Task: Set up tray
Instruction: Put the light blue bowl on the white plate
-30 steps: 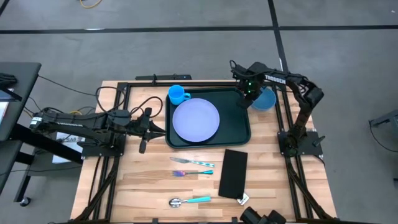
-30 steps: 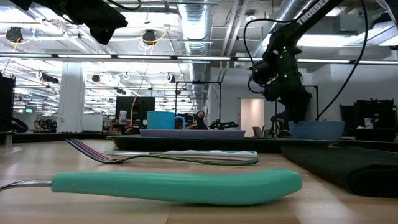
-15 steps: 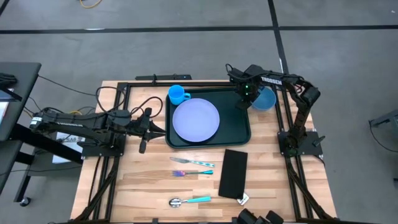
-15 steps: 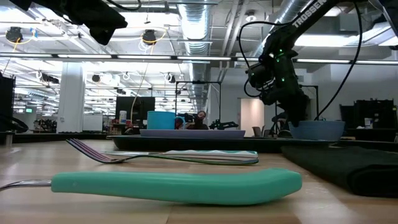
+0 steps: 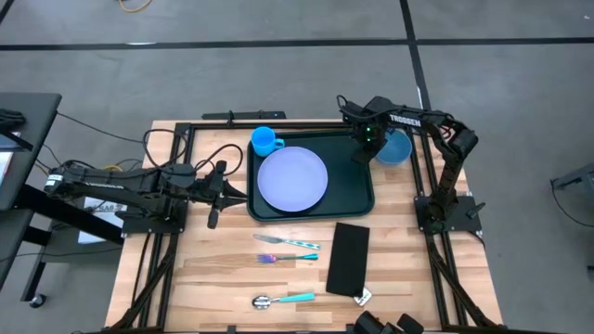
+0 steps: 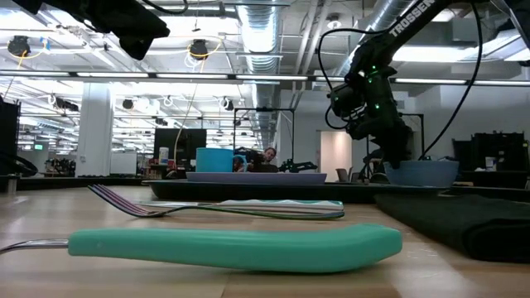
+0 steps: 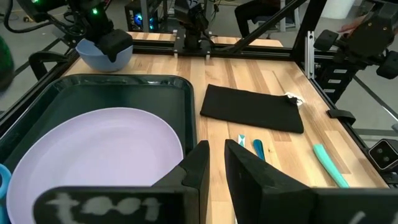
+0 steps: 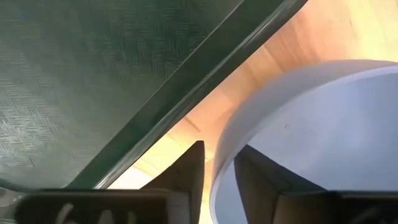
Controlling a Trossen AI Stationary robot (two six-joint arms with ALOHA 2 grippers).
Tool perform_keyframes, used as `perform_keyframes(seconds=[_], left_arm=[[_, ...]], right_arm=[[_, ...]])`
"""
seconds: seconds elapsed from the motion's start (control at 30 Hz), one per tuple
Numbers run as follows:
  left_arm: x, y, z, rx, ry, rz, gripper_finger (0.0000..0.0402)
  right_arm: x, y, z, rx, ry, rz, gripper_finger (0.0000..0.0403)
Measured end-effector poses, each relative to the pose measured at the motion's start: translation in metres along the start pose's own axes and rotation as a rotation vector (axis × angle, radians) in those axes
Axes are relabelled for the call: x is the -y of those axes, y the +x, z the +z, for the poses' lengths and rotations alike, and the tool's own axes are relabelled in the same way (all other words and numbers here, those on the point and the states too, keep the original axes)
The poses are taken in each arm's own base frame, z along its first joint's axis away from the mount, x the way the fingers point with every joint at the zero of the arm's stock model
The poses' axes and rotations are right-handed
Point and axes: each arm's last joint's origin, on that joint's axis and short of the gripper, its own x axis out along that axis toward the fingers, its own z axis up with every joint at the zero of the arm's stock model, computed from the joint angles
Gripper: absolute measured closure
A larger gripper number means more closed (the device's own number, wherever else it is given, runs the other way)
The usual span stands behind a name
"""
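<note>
High view: right gripper clamping blue bowl rim, just right of tray; tray's long axis running left-right.

Right wrist view: fingers straddling bowl wall.

Left wrist view: left gripper nearly closed, empty, left of tray.

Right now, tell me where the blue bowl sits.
In the high view the blue bowl sits on the table's far right, just off the tray's right rim, with the right tool closing over its near wall.
</note>
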Motion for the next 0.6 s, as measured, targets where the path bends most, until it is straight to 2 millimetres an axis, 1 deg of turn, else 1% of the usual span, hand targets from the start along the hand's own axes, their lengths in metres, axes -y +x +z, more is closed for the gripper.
perform_keyframes(seconds=[0.3, 0.37, 0.5, 0.6], left_arm=[[0.0000, 0.0000, 0.0000, 0.000, 0.000, 0.000, 0.0365], [0.0000, 0.0000, 0.0000, 0.000, 0.000, 0.000, 0.0365], [0.0000, 0.0000, 0.0000, 0.000, -0.002, 0.000, 0.0365], [0.0000, 0.0000, 0.0000, 0.000, -0.002, 0.000, 0.0365]], right_arm=[[-0.0002, -0.0003, -0.0016, -0.016, -0.001, 0.005, 0.0394], [-0.0002, -0.0005, -0.0025, -0.024, 0.000, 0.005, 0.0396], [-0.0004, -0.0006, -0.0041, -0.040, -0.001, 0.008, 0.0388], [-0.0004, -0.0006, -0.0042, -0.042, -0.001, 0.010, 0.0394]])
